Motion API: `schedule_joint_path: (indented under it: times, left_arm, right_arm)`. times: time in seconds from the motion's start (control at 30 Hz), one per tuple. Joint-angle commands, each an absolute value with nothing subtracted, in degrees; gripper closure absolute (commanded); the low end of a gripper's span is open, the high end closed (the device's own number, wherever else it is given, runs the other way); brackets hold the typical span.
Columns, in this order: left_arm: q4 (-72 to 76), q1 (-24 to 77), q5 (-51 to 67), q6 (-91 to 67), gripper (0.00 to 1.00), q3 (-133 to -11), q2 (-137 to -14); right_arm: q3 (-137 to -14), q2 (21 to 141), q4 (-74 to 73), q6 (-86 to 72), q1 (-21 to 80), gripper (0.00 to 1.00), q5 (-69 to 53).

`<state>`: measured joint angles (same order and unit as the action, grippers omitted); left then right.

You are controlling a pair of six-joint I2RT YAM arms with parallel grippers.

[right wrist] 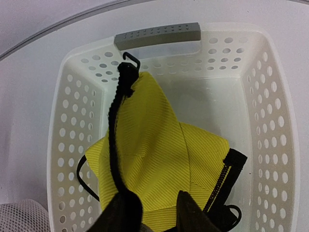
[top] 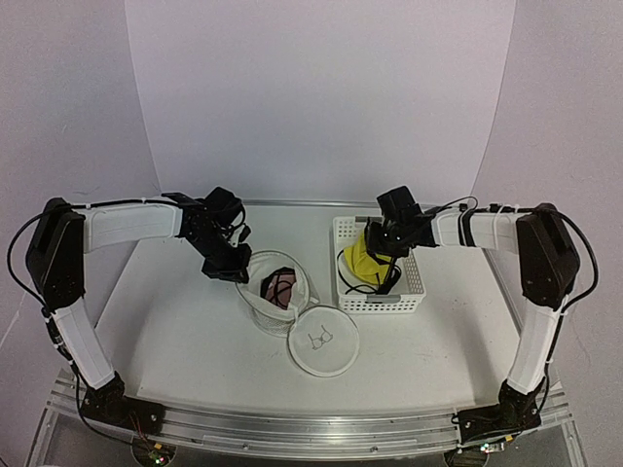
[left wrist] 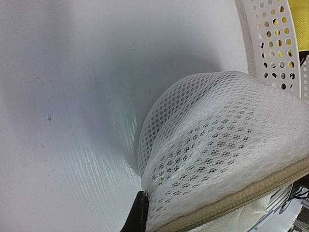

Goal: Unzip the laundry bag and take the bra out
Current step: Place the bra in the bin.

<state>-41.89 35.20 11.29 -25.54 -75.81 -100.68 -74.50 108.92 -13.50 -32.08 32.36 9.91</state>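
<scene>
In the top view, the bag (top: 275, 297) stood unzipped at the centre of the table (top: 165, 321). Its round lid (top: 323, 341), marked with a small black drawing, lay flat at the lower centre and touched the lower right edge of the body. A pink cloth (top: 280, 284) with dark lines showed in the open top.

The left gripper (top: 224, 268) sat at the bag's upper left rim, its jaws pressed together on the mesh. Its own camera showed white mesh and a beige zip edge right against a black finger (left wrist: 140, 212).

Right of the bag, just beside it, was the basket (right wrist: 72, 145). The bra (right wrist: 159, 140) lay inside it as a yellow bundle, with a black strap (right wrist: 116, 140) running up toward the grey handle (right wrist: 157, 35).

The right gripper (right wrist: 155, 200) hung over the bra with its fingers parted and yellow cloth showing between them. Whether the left finger touched the strap could not be told.
</scene>
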Motion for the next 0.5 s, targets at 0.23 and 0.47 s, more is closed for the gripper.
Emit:
schedule_joint_path:
  times: [0.23, 0.47]
  left_arm:
    - [-41.88, 35.33, 10.20, -25.32, 1.00, -76.37, -98.27]
    - [-41.84, 35.33, 10.55, -25.14, 1.00, -76.79, -98.89]
  right_arm:
    - [-78.28, 98.49, -11.32, -32.18, 32.43, 0.40, 6.70]
    - [-77.25, 93.42, -9.90, -30.37, 32.81, 0.34, -2.54]
